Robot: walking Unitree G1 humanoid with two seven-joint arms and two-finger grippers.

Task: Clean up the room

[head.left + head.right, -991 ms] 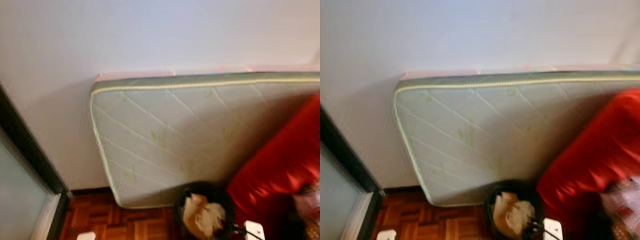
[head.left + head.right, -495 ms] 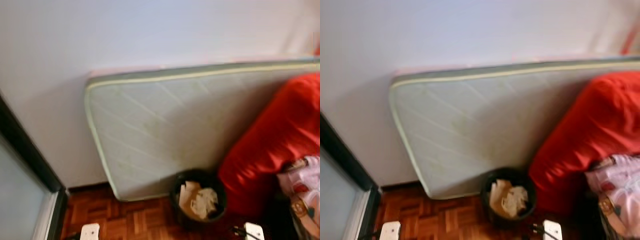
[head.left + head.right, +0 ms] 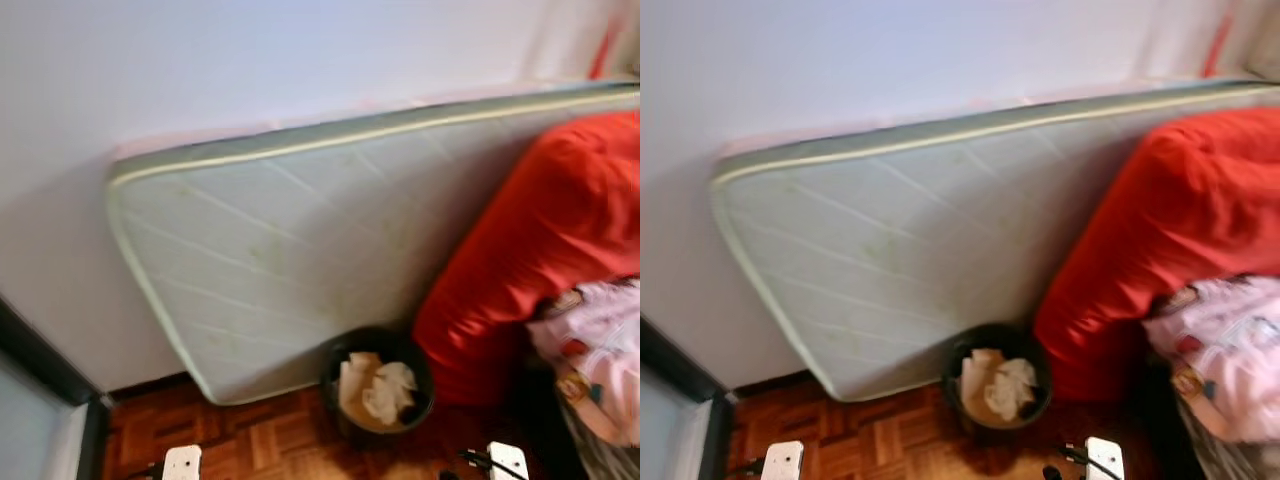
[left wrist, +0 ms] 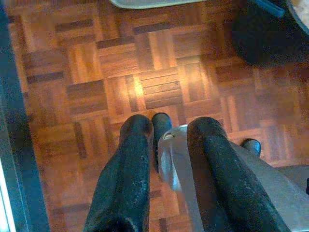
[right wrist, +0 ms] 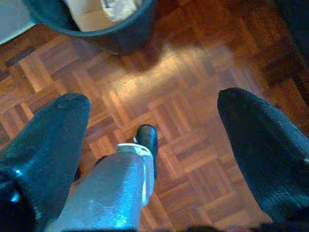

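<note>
A black waste bin [image 3: 378,385] holding crumpled paper [image 3: 380,388] stands on the parquet floor, at the foot of a mattress and beside a red cushion. Its rim [image 5: 96,29] and the paper inside also appear in the right wrist view, ahead of my right gripper [image 5: 154,111]. That gripper hangs wide open over the floor with nothing between its fingers. My left gripper [image 4: 171,128] points down at bare parquet, its fingers [image 4: 128,169] a narrow gap apart and empty. A pile of pink clothing [image 3: 600,350] lies at the right against the red cushion.
A pale green quilted mattress [image 3: 300,250] leans on its long side against the white wall. A large red cushion [image 3: 540,230] fills the right. A dark door frame [image 3: 50,370] runs down the left. Parquet floor [image 3: 260,445] lies between frame and bin.
The camera has swung, so the whole scene has shifted: the bin now sits higher and fully in view, and the pink clothing has come further in at the right.
</note>
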